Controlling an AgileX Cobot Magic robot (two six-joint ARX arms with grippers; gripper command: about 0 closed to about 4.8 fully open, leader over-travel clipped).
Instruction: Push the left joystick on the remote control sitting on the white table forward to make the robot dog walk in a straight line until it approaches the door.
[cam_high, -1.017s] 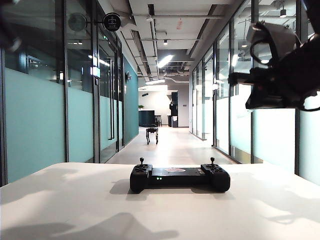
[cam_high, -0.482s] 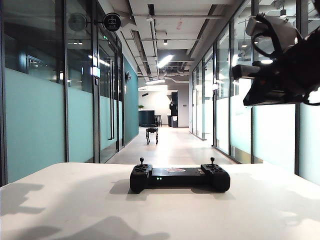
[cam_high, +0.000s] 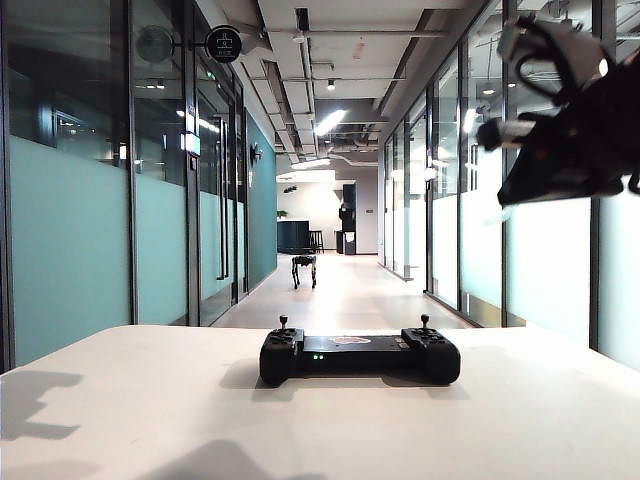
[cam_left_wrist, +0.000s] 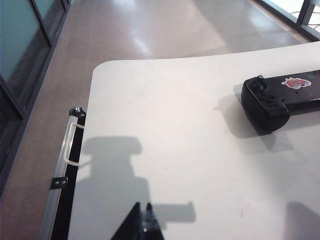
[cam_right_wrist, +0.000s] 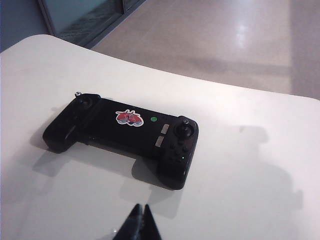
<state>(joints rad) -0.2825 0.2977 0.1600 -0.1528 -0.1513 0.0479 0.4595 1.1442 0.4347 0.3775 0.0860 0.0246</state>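
The right gripper (cam_right_wrist: 139, 220) hangs above the white table (cam_high: 120, 410), its two dark fingertips pressed together with nothing between them; in the exterior view its arm (cam_high: 570, 130) sits high at the right, well clear of the tabletop. The left gripper (cam_left_wrist: 143, 220) shows only as a dark pointed tip over the table near its left edge; its fingers look pressed together too, and it holds nothing. Its shadow lies on the bare white surface, and a metal rail (cam_left_wrist: 62, 165) runs just outside that edge.

Between either gripper and the remote control (cam_high: 360, 357) there is only open tabletop. The remote lies flat near the middle of the table, toward its far edge. It is a wide black bar with two bulged rounded ends, two tiny green lights on its near face and a red sticker (cam_right_wrist: 129, 118) on top. Its long axis runs parallel to the far edge of the table. The left joystick (cam_high: 283, 324) stands upright on the left end, a thin black stick with a small round knob; its twin (cam_high: 424, 323) stands on the right end.

Beyond the table a glass-walled corridor runs straight away. The robot dog (cam_high: 304, 270), small, black and four-legged, stands far down the shiny floor, in line with the left end of the remote.
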